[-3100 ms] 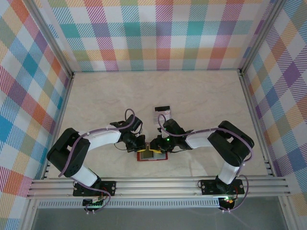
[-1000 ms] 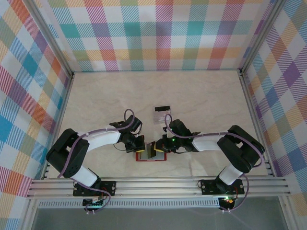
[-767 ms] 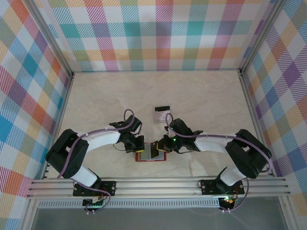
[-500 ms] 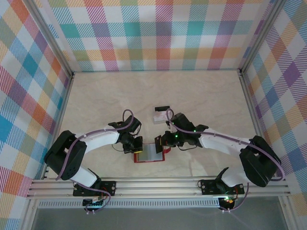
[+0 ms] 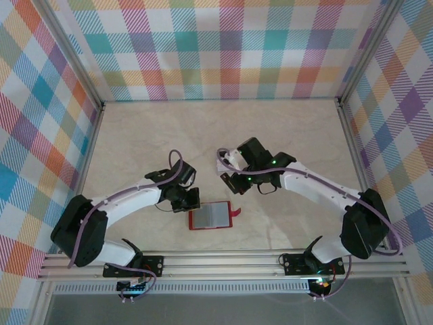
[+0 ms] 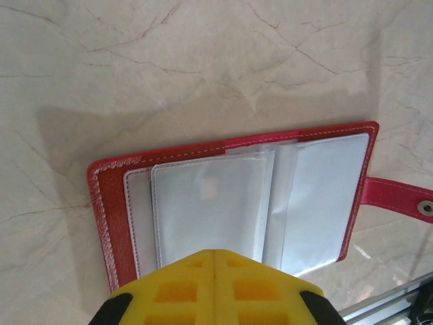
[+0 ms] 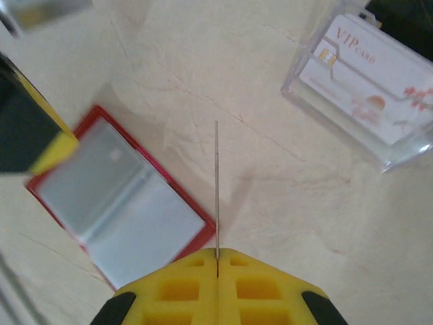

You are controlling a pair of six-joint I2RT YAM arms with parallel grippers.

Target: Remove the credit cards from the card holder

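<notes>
Lying open on the table (image 5: 135,135), the holder (image 5: 213,217) is seen pockets-up, with the left gripper (image 6: 213,256), jaws together, at its far left corner, and the right gripper (image 7: 217,256) beyond its far edge, near a clear case (image 7: 362,91), clamped on a card (image 7: 216,189) held edge-on.

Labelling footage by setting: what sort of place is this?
Probably a robotics test cell, not a home: plaid backdrop walls enclose a marble-look tabletop, with an aluminium rail along its near edge.
</notes>
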